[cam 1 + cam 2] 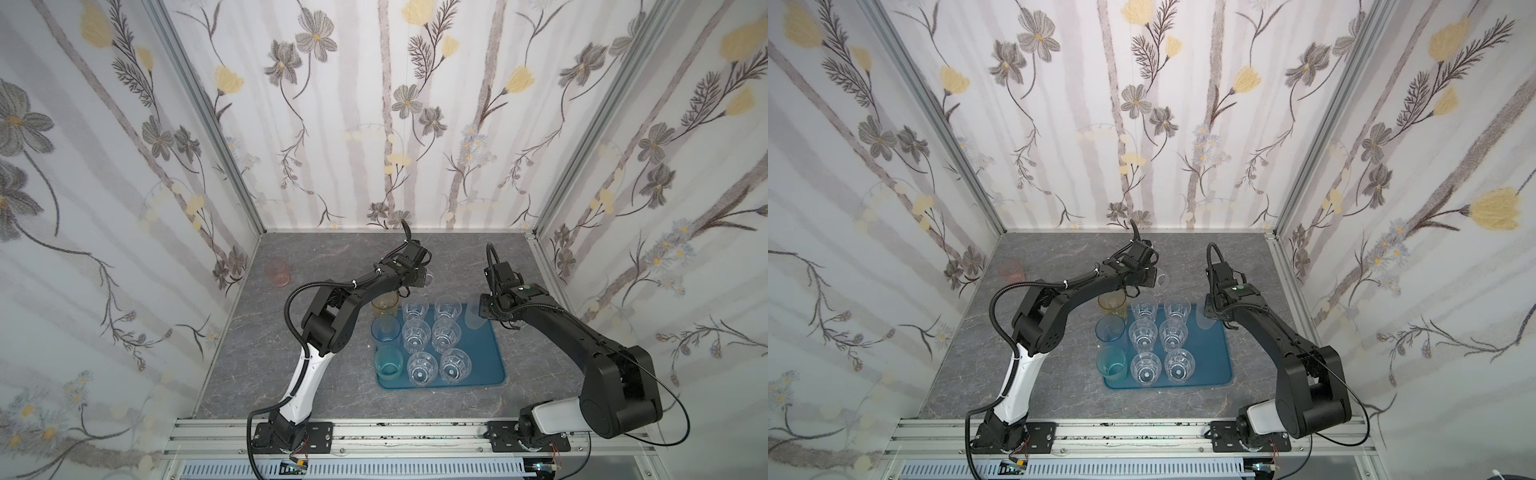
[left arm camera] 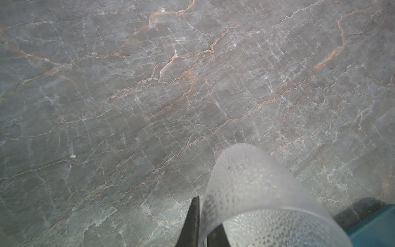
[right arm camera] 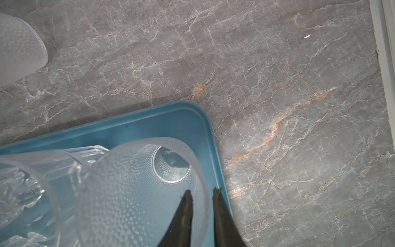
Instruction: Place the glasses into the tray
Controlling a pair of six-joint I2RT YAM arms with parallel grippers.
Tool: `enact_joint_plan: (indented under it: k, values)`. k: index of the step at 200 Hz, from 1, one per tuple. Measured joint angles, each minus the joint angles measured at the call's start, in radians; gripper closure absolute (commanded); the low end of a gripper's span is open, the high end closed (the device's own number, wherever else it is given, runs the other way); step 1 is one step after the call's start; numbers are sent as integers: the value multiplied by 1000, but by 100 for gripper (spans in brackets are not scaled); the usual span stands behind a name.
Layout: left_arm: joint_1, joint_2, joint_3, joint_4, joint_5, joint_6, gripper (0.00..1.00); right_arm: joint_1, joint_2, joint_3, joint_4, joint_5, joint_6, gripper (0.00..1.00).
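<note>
Starting at the near edge of the counter (image 1: pixel 291 374): the tray (image 1: pixel 482 357) lies right of centre, and its near row still has a free space at the right end. The teal glass (image 1: pixel 388 363) is in the near left corner, with two clear glasses (image 1: pixel 422 365) lined up beside it. In the middle row, the light blue glass (image 1: pixel 385 330) stands along the tray's left edge, with two more clear ones alongside. In the far row there are two more clear ones and the amber glass (image 1: pixel 384 303) at the far left corner. It is half hidden under the left arm (image 1: pixel 353 299), so I can't tell whether its base is inside the rim.

Over at the tray's far right corner, a frosted glass (image 3: pixel 139 192) stands mouth up on the tray floor, just beside the far-row clear glass. The right gripper (image 3: pixel 203 191) is at its rim, one finger inside and one outside. The claw is apart, wider than the thin wall between the fingers, so there's no squeeze.

Just beyond the tray's far edge, the left gripper (image 2: pixel 205 213) has its claw pinched together on the wall of the second frosted glass (image 2: pixel 256 192), again one finger in and one out. That glass is over bare counter, with a bit of the tray showing just beside it. Lifted or resting, I can't tell.

Farthest back, towards the counter's far left corner, the pink glass (image 1: pixel 277 272) stands alone, well apart from the tray.
</note>
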Motion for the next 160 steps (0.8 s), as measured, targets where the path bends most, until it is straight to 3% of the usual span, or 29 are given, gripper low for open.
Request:
enact_joint_plan:
  k: [61,115,160]
  values:
    - [-2,-30,0,-28,19,-8,94,11,-12,217,-56,-3,-17,65]
    - [-5,-53,16,-53,105,-52,95,105,141,344,103,-204,-5,57]
    - [-8,-113,26,-49,151,-81,94,111,248,362,193,-267,51,56]
